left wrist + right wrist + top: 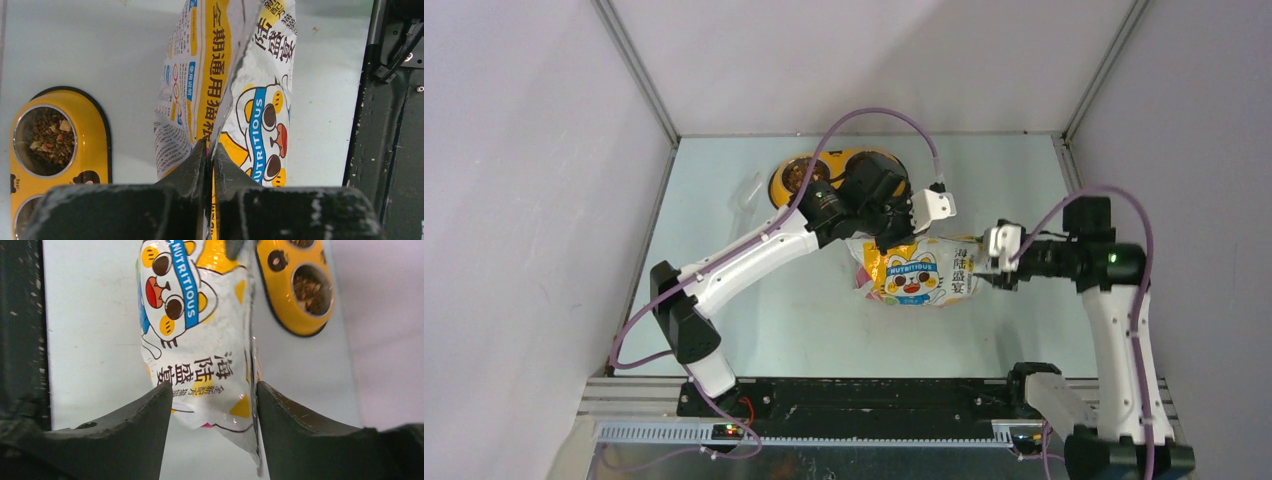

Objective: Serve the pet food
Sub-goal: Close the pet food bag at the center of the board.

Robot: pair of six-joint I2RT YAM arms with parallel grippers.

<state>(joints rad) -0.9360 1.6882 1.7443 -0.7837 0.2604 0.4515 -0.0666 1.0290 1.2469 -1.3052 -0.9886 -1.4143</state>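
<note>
The yellow-white foil pet food bag with the cartoon cat is held up sideways above the table between my grippers. My left gripper is shut on a fold of the bag, pinched thin between the fingertips at the left gripper. My right gripper is open, its jaws straddling the bag's other end; in the right wrist view the right gripper has its right finger against the bag's seam. Brown kibble lies in both steel cups, also seen in the right wrist view.
The yellow double bowl stands at the back behind the left arm, also visible from the left wrist and the right wrist. A clear scoop lies left of it. The black base rail runs along the near edge.
</note>
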